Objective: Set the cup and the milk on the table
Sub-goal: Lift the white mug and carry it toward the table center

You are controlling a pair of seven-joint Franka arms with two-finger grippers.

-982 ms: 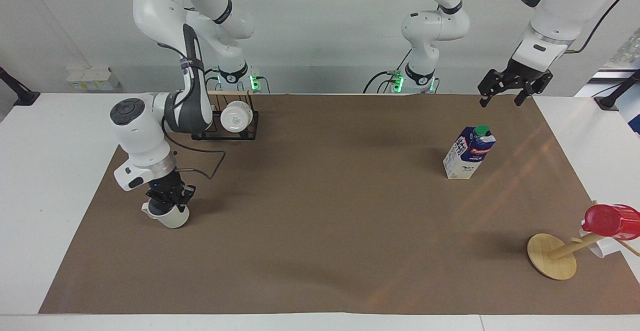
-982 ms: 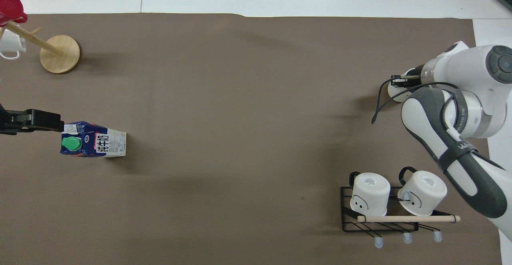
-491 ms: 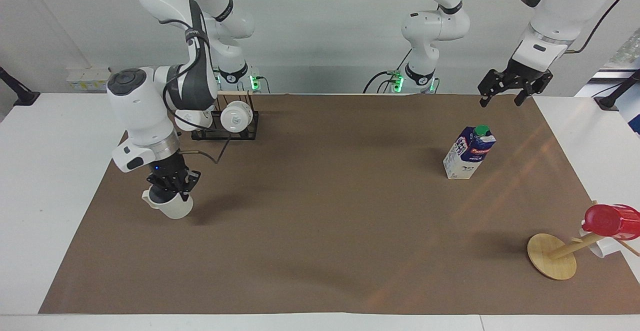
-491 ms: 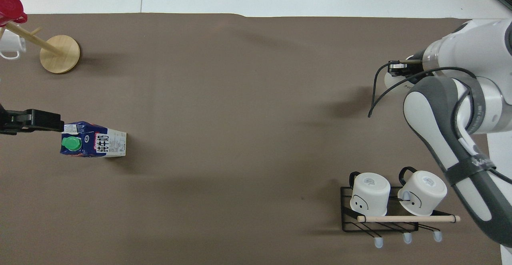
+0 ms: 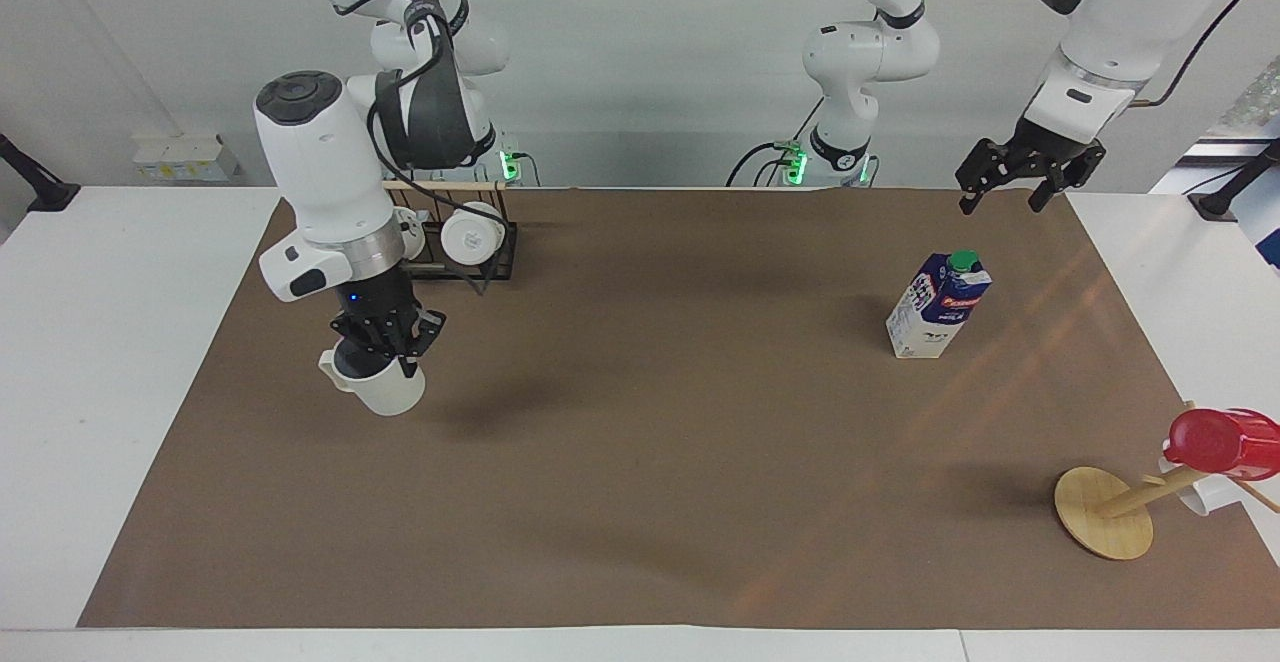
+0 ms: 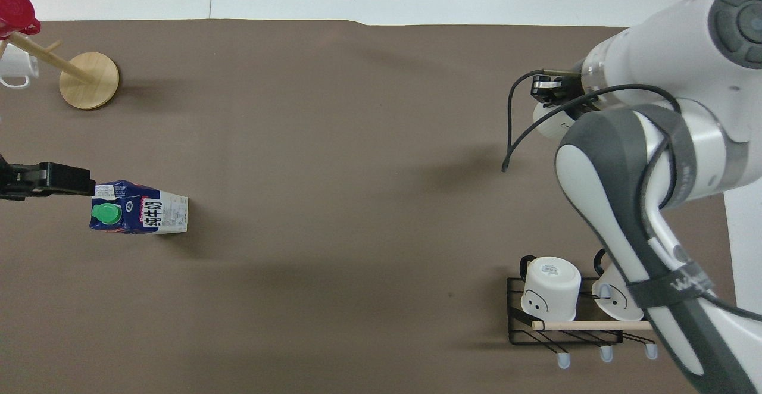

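The right gripper [image 5: 385, 347], clamped on the cup [image 5: 375, 387], hangs above the table [image 5: 640, 462]; lowering it level, upright, toward the milk [image 5: 938, 305] suits. The left gripper [image 5: 1020, 182] waits wide above the milk.

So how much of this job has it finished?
Done: the milk stands upright on the table, with the open left gripper up above the paper near it. In hand: the right gripper is shut on the cup, held above the paper. Left: setting the cup down.
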